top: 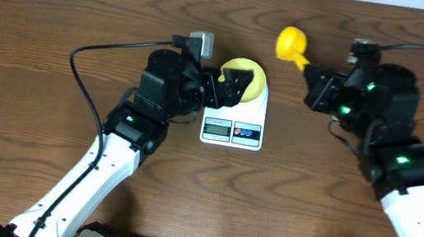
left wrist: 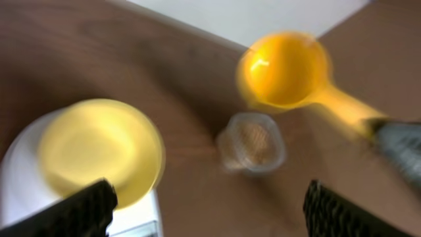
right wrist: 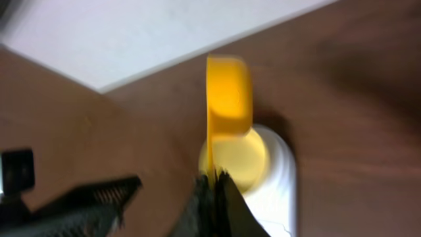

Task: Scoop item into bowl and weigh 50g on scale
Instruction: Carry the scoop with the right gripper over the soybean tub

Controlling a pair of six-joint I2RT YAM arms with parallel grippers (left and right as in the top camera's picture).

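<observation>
Now my left gripper (left wrist: 207,209) stands wide apart over the bowl (left wrist: 99,148) on the scale (top: 231,131); my right gripper (right wrist: 214,187) clamps the yellow scoop (top: 291,41).

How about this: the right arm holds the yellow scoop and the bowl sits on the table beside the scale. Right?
No. The bowl sits on the scale, not beside it, as the overhead view shows. The right gripper does hold the scoop.

bowl (top: 256,75): pale yellow, upright, on scale (top: 232,130) | scale: white, flat
</observation>
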